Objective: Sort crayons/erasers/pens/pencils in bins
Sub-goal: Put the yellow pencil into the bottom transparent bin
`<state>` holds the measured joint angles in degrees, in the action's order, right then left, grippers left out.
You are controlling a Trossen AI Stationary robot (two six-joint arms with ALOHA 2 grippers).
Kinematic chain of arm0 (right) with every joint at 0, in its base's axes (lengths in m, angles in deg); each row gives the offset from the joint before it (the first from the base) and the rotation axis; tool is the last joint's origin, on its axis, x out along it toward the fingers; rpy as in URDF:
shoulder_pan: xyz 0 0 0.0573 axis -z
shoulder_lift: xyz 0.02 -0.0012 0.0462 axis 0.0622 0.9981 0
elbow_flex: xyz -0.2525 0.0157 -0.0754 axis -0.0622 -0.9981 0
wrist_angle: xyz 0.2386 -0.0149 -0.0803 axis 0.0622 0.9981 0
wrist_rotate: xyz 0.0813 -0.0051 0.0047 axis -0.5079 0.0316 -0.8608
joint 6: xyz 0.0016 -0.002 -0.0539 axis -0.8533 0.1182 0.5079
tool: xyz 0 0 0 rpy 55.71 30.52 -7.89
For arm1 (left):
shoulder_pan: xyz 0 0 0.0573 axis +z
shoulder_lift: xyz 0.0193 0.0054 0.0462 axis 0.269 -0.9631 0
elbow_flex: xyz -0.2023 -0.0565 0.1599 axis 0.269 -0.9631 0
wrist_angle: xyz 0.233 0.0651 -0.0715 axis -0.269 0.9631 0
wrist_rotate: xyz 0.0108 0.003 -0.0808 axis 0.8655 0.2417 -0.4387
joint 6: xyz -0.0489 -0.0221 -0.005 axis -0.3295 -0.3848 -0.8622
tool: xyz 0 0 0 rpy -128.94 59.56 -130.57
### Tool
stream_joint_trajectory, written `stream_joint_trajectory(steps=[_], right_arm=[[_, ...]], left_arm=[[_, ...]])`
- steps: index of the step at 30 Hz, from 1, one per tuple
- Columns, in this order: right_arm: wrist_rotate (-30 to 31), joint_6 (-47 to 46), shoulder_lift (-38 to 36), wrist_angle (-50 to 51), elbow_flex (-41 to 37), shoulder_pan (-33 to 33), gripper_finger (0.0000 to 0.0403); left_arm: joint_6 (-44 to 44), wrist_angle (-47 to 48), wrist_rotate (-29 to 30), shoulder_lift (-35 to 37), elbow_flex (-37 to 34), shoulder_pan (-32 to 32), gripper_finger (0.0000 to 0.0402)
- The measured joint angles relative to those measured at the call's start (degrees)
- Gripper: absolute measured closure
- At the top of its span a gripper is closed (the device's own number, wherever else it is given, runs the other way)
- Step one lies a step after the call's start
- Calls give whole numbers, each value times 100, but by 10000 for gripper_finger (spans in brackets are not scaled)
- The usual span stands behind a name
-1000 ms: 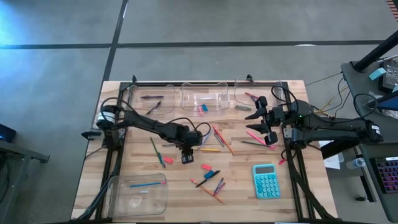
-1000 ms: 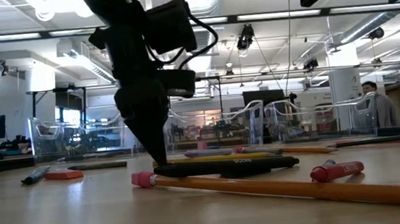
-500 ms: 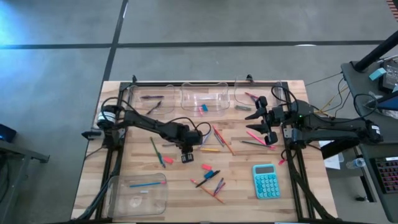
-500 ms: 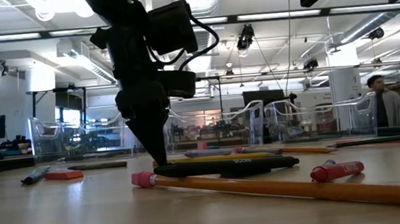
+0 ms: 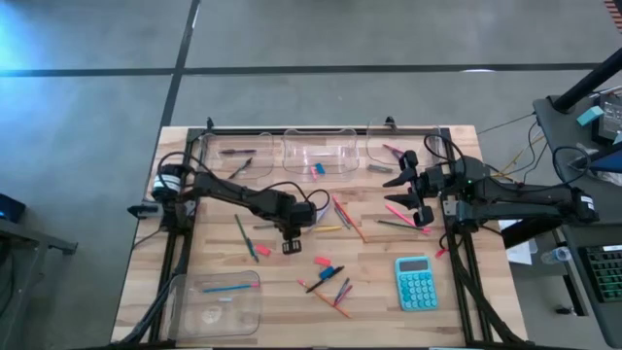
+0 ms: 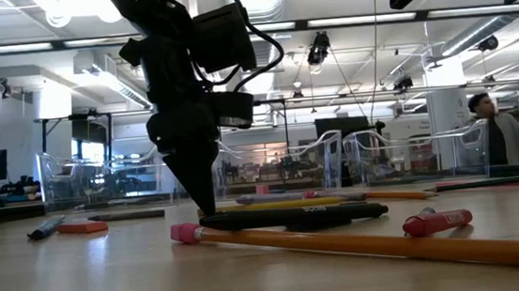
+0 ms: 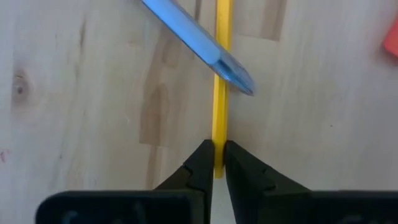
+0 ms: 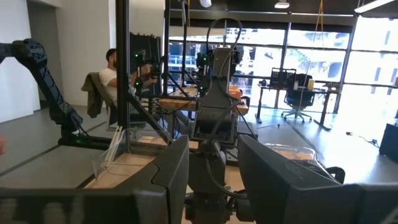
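My left gripper (image 5: 294,233) stands at mid-table, pointing steeply down, shut on a yellow pencil (image 7: 219,118) that lies flat on the wood. A blue pen (image 7: 196,38) lies slanted across the yellow one farther along. In the low view the gripper's tips (image 6: 206,207) reach the tabletop beside the yellow pencil (image 6: 288,202). My right gripper (image 5: 408,187) hangs raised at the table's right side, open and holding nothing (image 8: 213,180). Pencils, pens, crayons and erasers lie scattered across the middle. My left gripper pinches the yellow pencil near one end (image 7: 218,163) between its two fingertips (image 7: 200,163), one on each long side. The fingers come from above, pointing steeply down. The pencil lies flat on the table, with the blue pen resting across it farther off.
Three clear bins (image 5: 236,156) (image 5: 317,156) (image 5: 389,146) line the far edge, and another (image 5: 216,301) sits at the near left. A teal calculator (image 5: 416,282) lies near right. In the low view a black pen (image 6: 294,217) and a long orange pencil (image 6: 390,242) lie close by.
My left gripper has stayed in place and shut its fingers on the yellow pencil. The pencil still lies on the table.
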<state>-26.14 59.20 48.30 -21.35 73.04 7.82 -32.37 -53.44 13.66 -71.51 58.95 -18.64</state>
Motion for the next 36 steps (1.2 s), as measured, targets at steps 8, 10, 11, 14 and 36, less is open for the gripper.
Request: stream_joint_trajectory(steps=[8, 10, 11, 14, 36], right_arm=[[0, 1, 0, 2, 0, -1, 275], [0, 1, -1, 4, 0, 1, 275], [0, 1, 0, 4, 0, -1, 275], [0, 2, 1, 4, 0, -1, 275], [3, 45, -1, 7, 0, 1, 275]], left_arm=[[16, 163, -440, 314, 52, -100, 382], [19, 109, -520, 375, 139, -142, 382], [20, 117, -532, 408, 175, -169, 382], [6, 168, -530, 426, 221, -266, 383], [-2238, 2541, -584, 2484, 653, -1495, 400]])
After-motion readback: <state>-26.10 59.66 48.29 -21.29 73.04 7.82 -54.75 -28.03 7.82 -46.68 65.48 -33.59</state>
